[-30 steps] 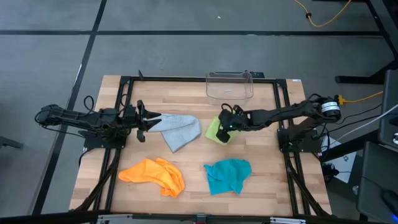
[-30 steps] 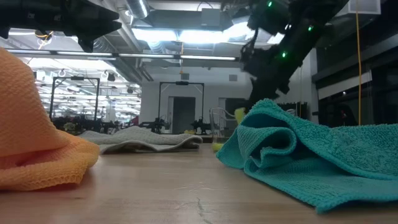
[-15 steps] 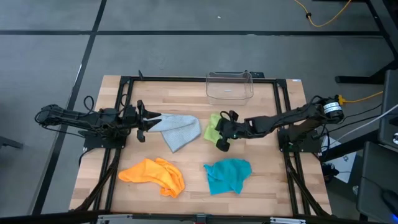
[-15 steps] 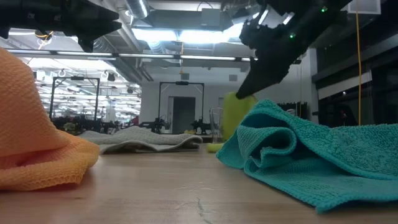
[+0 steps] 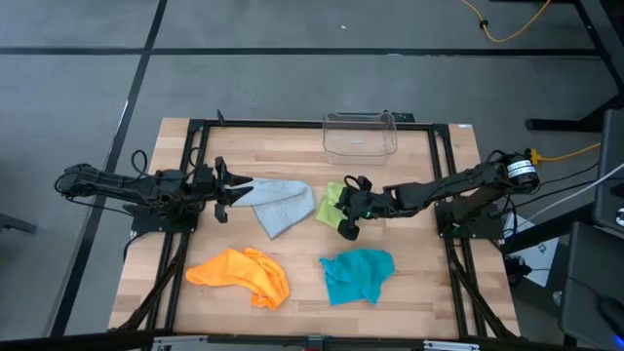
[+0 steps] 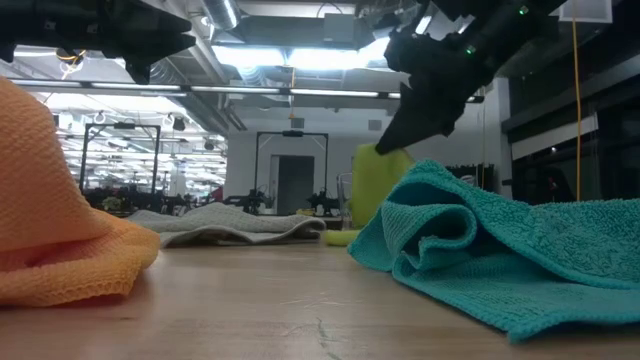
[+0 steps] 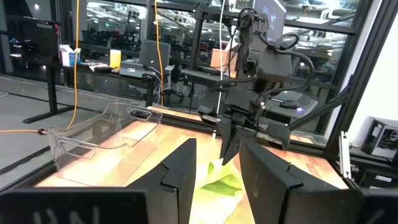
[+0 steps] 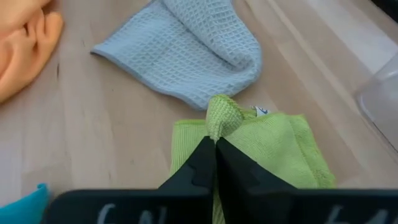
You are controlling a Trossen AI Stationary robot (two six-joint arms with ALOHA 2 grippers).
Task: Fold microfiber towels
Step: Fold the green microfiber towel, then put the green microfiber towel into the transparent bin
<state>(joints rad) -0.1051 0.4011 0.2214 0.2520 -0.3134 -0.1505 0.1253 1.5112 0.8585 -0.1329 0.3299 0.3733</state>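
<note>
My right gripper (image 5: 345,218) is shut on the lime green towel (image 5: 331,199) at the table's middle right. That towel shows as an upright yellow-green flap (image 6: 372,190) in the low view. The grey-blue towel (image 5: 283,203) lies flat at centre left. My left gripper (image 7: 217,142) hovers open and level over that towel's left corner, clear of it. The orange towel (image 5: 239,271) lies crumpled at the near left. The teal towel (image 5: 356,273) lies crumpled at the near right. My right gripper pinches a bunched-up fold (image 8: 217,117) of the lime green towel between its two shut fingers (image 8: 205,163). The fingers slant down from the table's right side. The pinched part is raised and the cloth hangs below it (image 6: 375,200). The rest (image 8: 273,155) lies on the table.
A clear plastic bin (image 5: 361,135) stands at the far edge, just behind the green towel. A dark metal frame (image 5: 185,175) runs along the table's sides. Bare wood lies between the grey-blue, orange and teal towels.
My right gripper has gone a little toward the table's near edge and tipped, drawing part of the lime green towel up with it. That part now stands as a tall hanging flap, while the rest stays on the table.
</note>
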